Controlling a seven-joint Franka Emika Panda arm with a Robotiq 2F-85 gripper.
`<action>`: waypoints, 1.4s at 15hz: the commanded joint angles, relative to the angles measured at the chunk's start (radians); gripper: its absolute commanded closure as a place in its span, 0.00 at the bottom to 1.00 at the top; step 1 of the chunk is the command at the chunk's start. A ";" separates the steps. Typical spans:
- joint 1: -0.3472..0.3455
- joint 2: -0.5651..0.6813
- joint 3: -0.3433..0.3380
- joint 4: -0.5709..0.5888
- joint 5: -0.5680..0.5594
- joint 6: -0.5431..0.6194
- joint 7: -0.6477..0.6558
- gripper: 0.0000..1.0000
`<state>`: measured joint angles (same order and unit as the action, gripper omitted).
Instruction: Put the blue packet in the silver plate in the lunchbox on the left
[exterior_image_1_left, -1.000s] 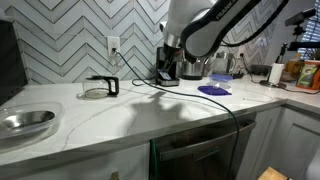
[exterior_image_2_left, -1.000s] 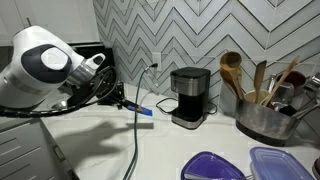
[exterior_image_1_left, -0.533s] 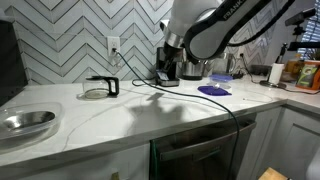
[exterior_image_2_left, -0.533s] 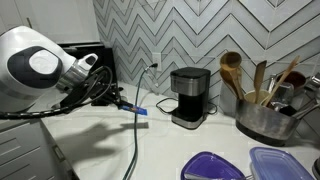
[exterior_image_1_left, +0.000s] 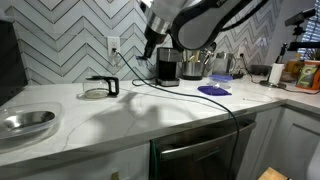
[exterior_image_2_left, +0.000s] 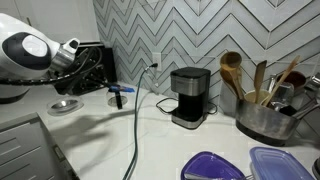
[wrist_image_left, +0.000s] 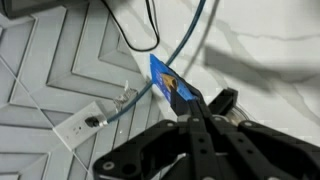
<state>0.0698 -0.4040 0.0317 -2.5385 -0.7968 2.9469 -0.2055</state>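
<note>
My gripper (wrist_image_left: 196, 108) is shut on the blue packet (wrist_image_left: 170, 84), a small bright-blue packet that sticks out past the fingertips. In an exterior view the gripper (exterior_image_2_left: 92, 76) is up above the counter at the left with the packet (exterior_image_2_left: 120, 91) at its tip. The silver plate (exterior_image_1_left: 25, 122) (exterior_image_2_left: 66, 106) is a shallow shiny dish at the counter's near left end; it also shows below the gripper. The arm's gripper (exterior_image_1_left: 150, 47) hangs high near the wall. Two blue-purple containers (exterior_image_2_left: 212, 165) sit at the counter's other end.
A black coffee maker (exterior_image_1_left: 168, 68) (exterior_image_2_left: 187, 97) stands by the wall. A glass coffee pot with a black handle (exterior_image_1_left: 100, 88) sits under the outlet (exterior_image_1_left: 113, 46). A pot of wooden utensils (exterior_image_2_left: 262, 110) is beyond. A blue-green cable (exterior_image_2_left: 136, 130) trails across the counter.
The arm has swung with the blue packet away from the coffee maker, towards the end of the counter where the silver plate lies. The packet stays gripped.
</note>
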 joint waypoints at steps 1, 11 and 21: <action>0.104 -0.053 0.032 -0.025 0.056 0.033 -0.114 1.00; 0.492 0.063 -0.055 0.011 0.072 0.243 -0.348 1.00; 0.679 0.161 -0.204 0.002 0.047 0.422 -0.411 0.98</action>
<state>0.7488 -0.2425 -0.1721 -2.5368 -0.7497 3.3688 -0.6162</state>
